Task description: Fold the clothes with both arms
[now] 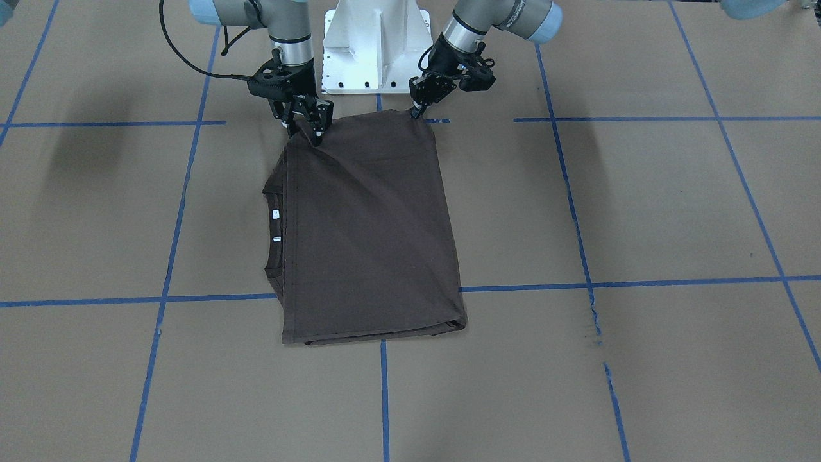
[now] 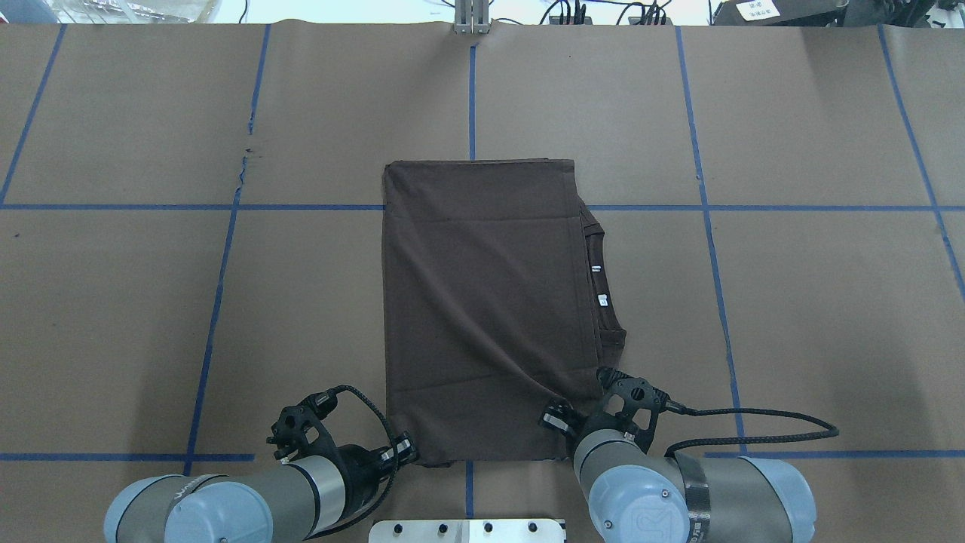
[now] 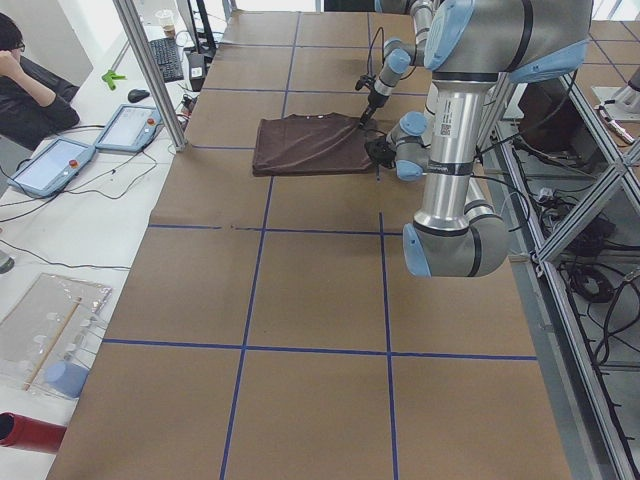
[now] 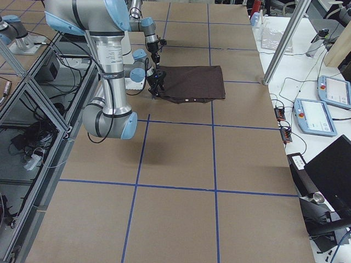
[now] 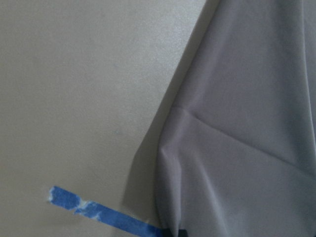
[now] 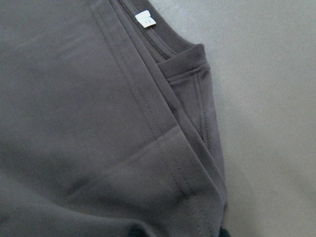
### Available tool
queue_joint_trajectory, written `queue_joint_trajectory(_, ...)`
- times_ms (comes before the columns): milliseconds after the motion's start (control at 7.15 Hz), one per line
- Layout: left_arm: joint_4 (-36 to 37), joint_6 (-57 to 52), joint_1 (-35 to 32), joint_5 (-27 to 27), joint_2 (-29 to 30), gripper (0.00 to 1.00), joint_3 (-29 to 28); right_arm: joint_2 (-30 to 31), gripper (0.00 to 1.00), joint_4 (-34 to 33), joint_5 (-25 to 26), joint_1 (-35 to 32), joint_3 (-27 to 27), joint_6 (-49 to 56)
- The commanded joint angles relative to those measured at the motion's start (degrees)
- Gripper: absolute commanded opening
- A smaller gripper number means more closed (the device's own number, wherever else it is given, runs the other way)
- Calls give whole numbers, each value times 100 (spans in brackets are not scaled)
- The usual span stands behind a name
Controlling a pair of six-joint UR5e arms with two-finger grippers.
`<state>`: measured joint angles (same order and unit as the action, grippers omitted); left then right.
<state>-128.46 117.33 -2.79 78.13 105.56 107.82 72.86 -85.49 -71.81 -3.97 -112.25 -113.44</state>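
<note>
Where the one white pedestal base (image 1: 375,51) stands on the worktop (image 1: 641,205), two black end effectors sit low just in front of it, one off each of its front corners. The left end effector (image 1: 414,113) is clenched on the T-shirt's corner nearest the base, its tips pinching the hem. The right end effector (image 1: 313,136) is closing on the matching corner off the base's other side, and creases run out from its fingers across the cloth. Behind them two arms, the left arm (image 1: 500,19) and the right arm (image 1: 288,25), slope up and back past the base, each with a black cable.

There is one T-shirt (image 1: 372,231), dark grey-brown, folded into a tall rectangle directly in front of the base. Its near edge is just beside the base and its far edge is well away from it. At that far edge several stacked layers show. The ribbed collar (image 1: 270,253) sticks out of the fold on the side of the base where the right arm works, and two small white tags (image 1: 276,213) show inside it. Blue tape lines (image 1: 641,119) cross the brown worktop in a grid, and one of them runs out from the base's front and under the cloth.
</note>
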Motion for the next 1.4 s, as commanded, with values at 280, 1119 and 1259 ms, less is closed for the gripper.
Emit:
queue_joint_trajectory(280,5,0,6,0,0,0,3,-44,0,6,0,-25,-33,-81)
queue_joint_trajectory(1119,2969,-440,-117,808,-18,0,3161,-62,0,-1763,-174,166,-2512,-485)
queue_joint_trajectory(1259,3271,-440,-108,817,-18,0,3419,-184,0,-2274,-210,290,-2808,-625)
